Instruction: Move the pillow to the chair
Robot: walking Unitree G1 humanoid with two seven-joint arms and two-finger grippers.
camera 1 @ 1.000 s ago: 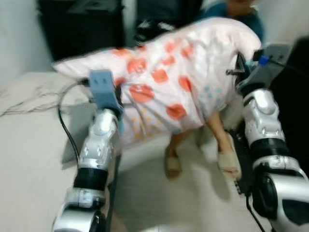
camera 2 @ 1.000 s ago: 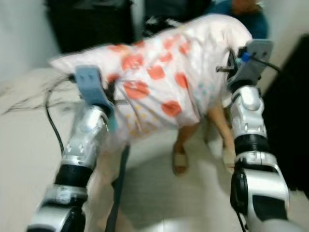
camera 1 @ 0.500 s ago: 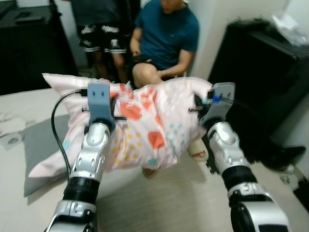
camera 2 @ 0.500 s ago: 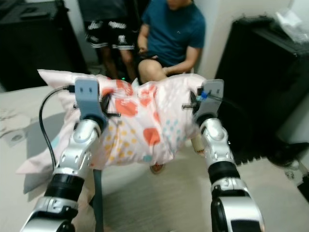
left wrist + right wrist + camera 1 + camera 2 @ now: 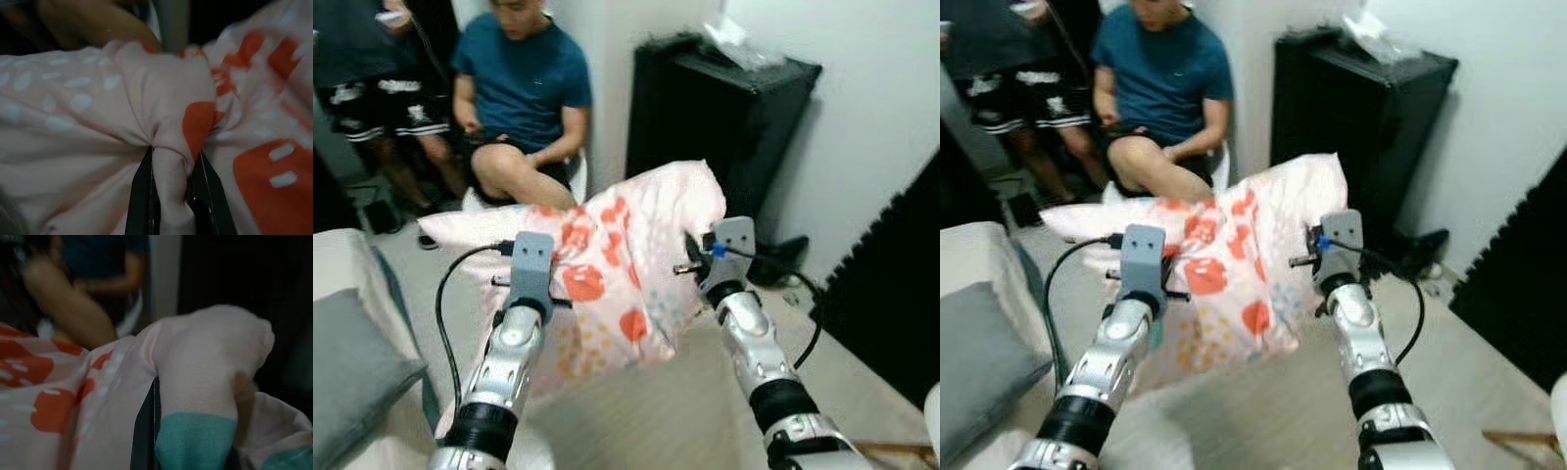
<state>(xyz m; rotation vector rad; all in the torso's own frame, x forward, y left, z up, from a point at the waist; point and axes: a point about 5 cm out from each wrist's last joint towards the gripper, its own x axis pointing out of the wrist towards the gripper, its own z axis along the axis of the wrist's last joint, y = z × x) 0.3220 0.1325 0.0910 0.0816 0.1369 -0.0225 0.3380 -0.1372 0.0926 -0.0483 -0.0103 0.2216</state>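
1. We hold the pillow (image 5: 607, 284) off the ground, slung between our two hands and sagging below them; its long axis runs from one hand across to the other, its right end standing higher.

2. Our left hand (image 5: 168, 196) is clamped on a gathered fold of the pillow's cover, the cloth bunched between the two black fingers (image 5: 142, 196).

3. Our right hand (image 5: 193, 440) pinches the pillow's other end; a corner of pale cloth with a teal patch lies across it. One finger (image 5: 143, 431) can be made out beside the fold.

4. The load sits directly ahead of both hands and touches each; neither arm is nearer than the other.

5. Beyond the left hand a person (image 5: 514, 108) sits on a pale seat (image 5: 576, 181). Beyond the right hand stands a black cabinet (image 5: 724, 117). We cannot identify a free chair.

6. Judgement: the carry is under way; placement waits on sighting the chair and squaring the pillow's long axis to it.
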